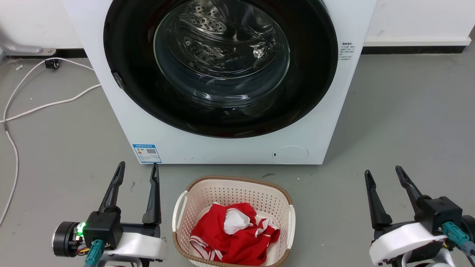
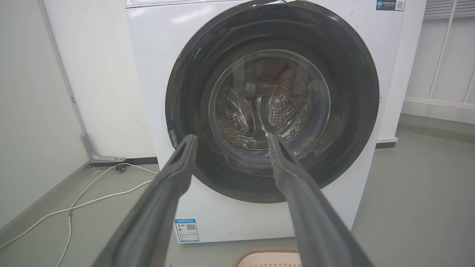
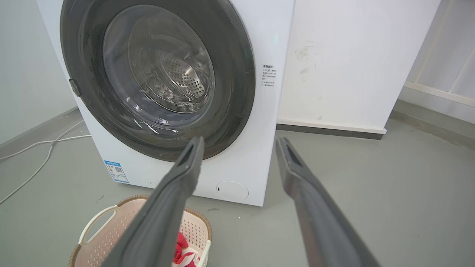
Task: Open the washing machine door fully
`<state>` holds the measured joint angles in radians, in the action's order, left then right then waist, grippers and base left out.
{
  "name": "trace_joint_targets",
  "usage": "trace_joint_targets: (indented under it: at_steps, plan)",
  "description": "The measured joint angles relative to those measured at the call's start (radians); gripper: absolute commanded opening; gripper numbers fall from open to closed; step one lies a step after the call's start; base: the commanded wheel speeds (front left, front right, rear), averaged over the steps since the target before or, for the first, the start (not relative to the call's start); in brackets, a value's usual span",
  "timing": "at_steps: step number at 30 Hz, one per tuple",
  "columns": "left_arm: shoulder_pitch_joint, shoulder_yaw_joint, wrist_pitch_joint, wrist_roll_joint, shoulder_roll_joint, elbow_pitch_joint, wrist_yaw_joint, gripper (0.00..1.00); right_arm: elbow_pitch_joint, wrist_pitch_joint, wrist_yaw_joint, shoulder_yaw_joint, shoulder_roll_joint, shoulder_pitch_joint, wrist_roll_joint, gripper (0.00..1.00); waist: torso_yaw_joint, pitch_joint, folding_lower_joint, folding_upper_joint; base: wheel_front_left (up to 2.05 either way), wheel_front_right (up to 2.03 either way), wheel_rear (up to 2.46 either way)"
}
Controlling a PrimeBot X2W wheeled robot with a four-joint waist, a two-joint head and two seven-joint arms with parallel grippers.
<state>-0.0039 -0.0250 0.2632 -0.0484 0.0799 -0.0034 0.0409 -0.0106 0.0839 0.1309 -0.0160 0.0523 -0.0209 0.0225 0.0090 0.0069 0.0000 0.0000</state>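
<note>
The white washing machine stands on the floor ahead of me. Its round black-rimmed washing machine door lies flush against the front, and the steel drum shows through the glass window. A small latch tab sits on the door's left rim. My left gripper is open at the lower left, well short of the machine. My right gripper is open at the lower right, likewise clear of it. From the wrists I see the door beyond the open left gripper and right gripper.
A cream laundry basket with red and white clothes sits on the floor between my grippers, right before the machine. White cables trail across the grey floor at the left. A white wall and skirting run behind.
</note>
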Motion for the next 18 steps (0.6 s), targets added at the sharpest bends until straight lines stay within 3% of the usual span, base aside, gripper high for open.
trace_joint_targets:
  at_steps: [2, 3, 4, 5, 11, 15, 18]
  plan:
    - [0.0, 0.001, 0.0, 0.0, -0.002, 0.001, 0.002, 1.0, 0.002, 0.001, 0.0, -0.001, 0.0, 0.0, 0.005, 1.0, 0.0, 0.0, 0.0, 0.0, 0.0, 0.0, 0.0]
    - [0.0, 0.002, 0.0, 0.0, -0.002, 0.001, 0.003, 1.0, 0.003, 0.001, 0.0, -0.001, 0.0, 0.0, 0.012, 0.78, 0.0, -0.001, 0.0, 0.0, 0.0, 0.0, 0.0]
    - [0.0, 0.002, 0.0, 0.0, -0.003, 0.001, 0.003, 1.0, 0.006, 0.001, 0.0, -0.001, 0.0, 0.0, 0.019, 0.29, 0.0, -0.001, 0.0, 0.0, 0.0, 0.0, 0.0]
    - [0.0, 0.002, 0.0, 0.0, -0.004, 0.001, 0.003, 1.0, 0.006, 0.0, 0.0, -0.001, 0.0, 0.0, 0.021, 0.02, 0.0, -0.001, 0.0, 0.0, 0.0, 0.0, 0.0]
    - [0.002, 0.007, 0.0, 0.005, -0.01, 0.001, 0.005, 1.0, 0.017, -0.007, 0.0, 0.007, 0.0, 0.0, 0.086, 0.0, -0.001, 0.0, 0.0, 0.0, 0.0, 0.0, 0.0]
    - [0.002, 0.009, 0.0, 0.009, -0.011, 0.002, 0.009, 1.0, 0.042, -0.009, 0.0, 0.015, 0.0, 0.0, 0.257, 0.0, -0.001, 0.0, 0.0, 0.0, 0.0, 0.0, 0.0]
    - [0.002, 0.012, 0.0, 0.009, -0.012, 0.002, 0.012, 1.0, 0.073, 0.003, 0.0, 0.032, 0.0, 0.001, 0.461, 0.0, 0.0, 0.001, 0.0, 0.0, 0.0, 0.0, 0.0]
